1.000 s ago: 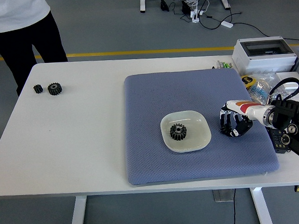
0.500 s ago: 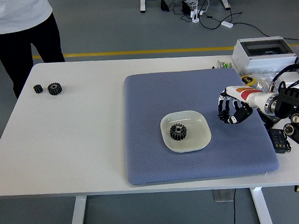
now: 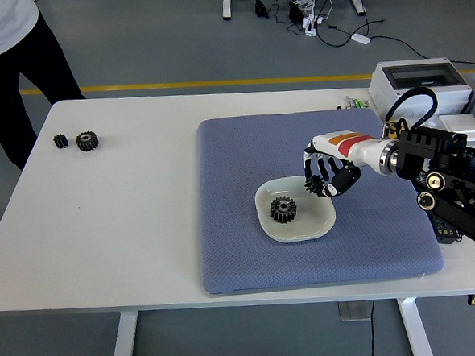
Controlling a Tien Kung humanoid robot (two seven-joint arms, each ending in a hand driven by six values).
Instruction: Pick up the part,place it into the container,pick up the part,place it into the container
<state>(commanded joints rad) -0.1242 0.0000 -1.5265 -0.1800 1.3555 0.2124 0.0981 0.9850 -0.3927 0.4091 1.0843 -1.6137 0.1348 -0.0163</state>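
Observation:
A white dish [image 3: 317, 224] sits on the blue-grey mat [image 3: 242, 250] with one black gear [image 3: 282, 210] lying in it. My right hand [image 3: 325, 178] hovers over the dish's right rim, fingers curled around a small black gear [image 3: 313, 185] whose teeth show at the hand's lower left. Far left on the table lie two more black gears, a small one [image 3: 60, 141] and a bigger one [image 3: 87, 140]. My left arm is out of the picture.
A person in a white top and dark trousers [image 3: 5, 71] stands at the table's far left corner, hands not visible. A grey electrical box [image 3: 417, 82], cables and small items [image 3: 404, 131] crowd the right side beyond the mat.
My right hand has lifted from the mat's right part and travelled left to the dish's rim, carrying the gear. The person has stepped further left.

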